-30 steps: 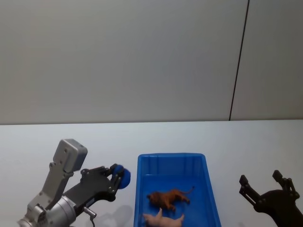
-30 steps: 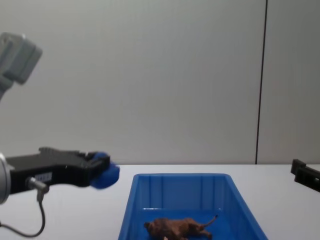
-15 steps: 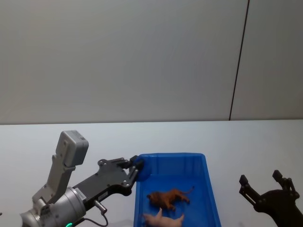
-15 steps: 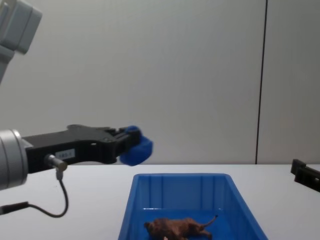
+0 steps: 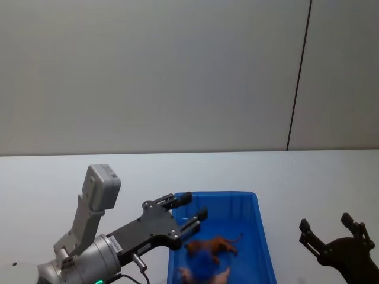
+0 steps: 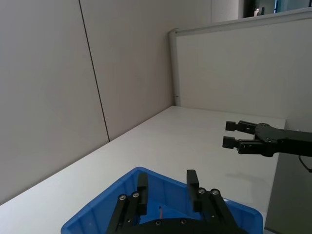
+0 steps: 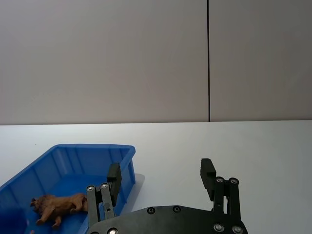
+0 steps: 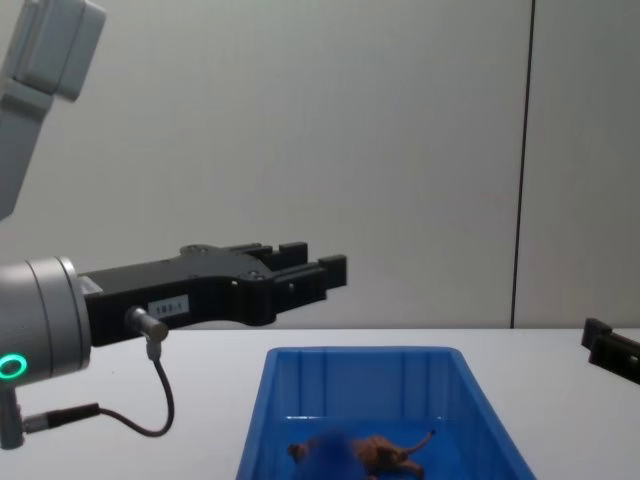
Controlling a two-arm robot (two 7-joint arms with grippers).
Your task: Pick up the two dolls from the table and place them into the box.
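Note:
My left gripper (image 5: 190,208) hangs open over the left side of the blue box (image 5: 261,228), nothing between its fingers. Below it the dark-blue doll (image 5: 204,255) shows as a blur inside the box, against the brown four-legged doll (image 5: 216,244) lying on the box floor. From the chest view the left gripper (image 8: 318,265) sits above the box rim (image 8: 360,352), with the blue doll (image 8: 325,455) beside the brown doll (image 8: 388,455). My right gripper (image 5: 331,234) rests open over the white table (image 5: 59,171), to the right of the box. The right wrist view shows the brown doll (image 7: 61,204).
A pale pink toy (image 5: 204,276) lies at the box's near end. The white table stretches wide on both sides of the box, up to a grey wall. In the left wrist view the right gripper (image 6: 243,139) appears farther off.
My left gripper carried the dark-blue doll rightward from over the table to above the box, then opened. The doll has dropped into the box. The right arm has not moved.

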